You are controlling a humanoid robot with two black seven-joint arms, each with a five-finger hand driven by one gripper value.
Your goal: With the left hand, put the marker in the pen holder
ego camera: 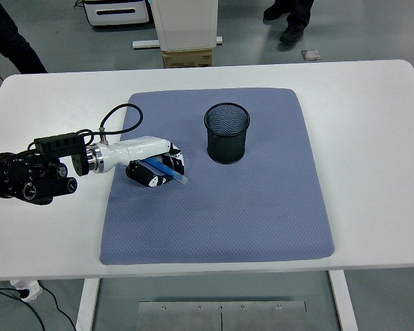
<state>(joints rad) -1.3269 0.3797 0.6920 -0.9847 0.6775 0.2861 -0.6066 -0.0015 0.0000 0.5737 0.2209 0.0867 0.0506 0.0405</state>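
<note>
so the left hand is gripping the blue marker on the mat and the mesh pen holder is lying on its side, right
Not quite. In the head view the black mesh pen holder stands upright on the blue-grey mat. The rest holds: the left hand grips the blue marker.

Black arm (27, 177), white robot hand (148, 162), looping cable (117, 118).

You have a matt white table (372, 138), smooth and plain, under a blue-grey mat (248, 207) whose surface looks like dimpled, textured cloth or foam. The holder (228, 132) is black wire mesh, see-through between the strands, with a solid rim. Your left hand (152, 165) wears a glossy white plastic shell over black finger parts; the arm (27, 177) behind is matt black. The marker (167, 170) looks like smooth blue plastic.
</note>
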